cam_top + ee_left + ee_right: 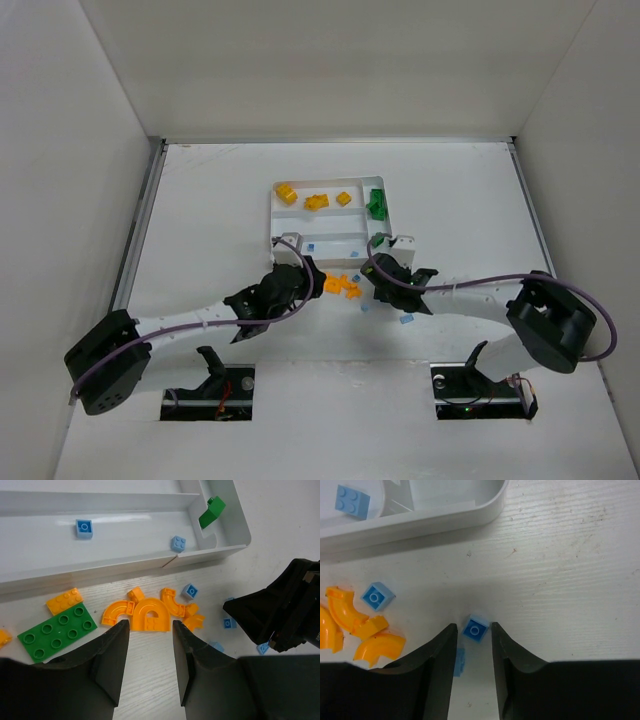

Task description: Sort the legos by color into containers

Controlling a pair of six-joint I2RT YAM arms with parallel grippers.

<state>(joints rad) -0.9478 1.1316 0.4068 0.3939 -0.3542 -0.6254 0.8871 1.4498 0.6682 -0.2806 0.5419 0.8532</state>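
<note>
The white tray (272, 215) lies at mid-table and holds yellow bricks (286, 192), orange bricks (317, 202) and green bricks (377, 203). Pale blue bricks (84, 528) lie in its near long section. My left gripper (149, 629) is open and empty, low over the table, just short of an orange arch brick (149, 615) in a loose orange pile (343, 286). My right gripper (473, 626) is open, with a small blue brick (476, 630) on the table between its fingertips. A second blue brick (459, 661) lies by its left finger.
A green plate brick (58, 631) and an orange plate brick (64, 601) lie left of the pile. More blue bricks (376, 596) and orange curved pieces (379, 646) lie loose near the tray's front wall (445, 520). The two grippers are close together (280, 610).
</note>
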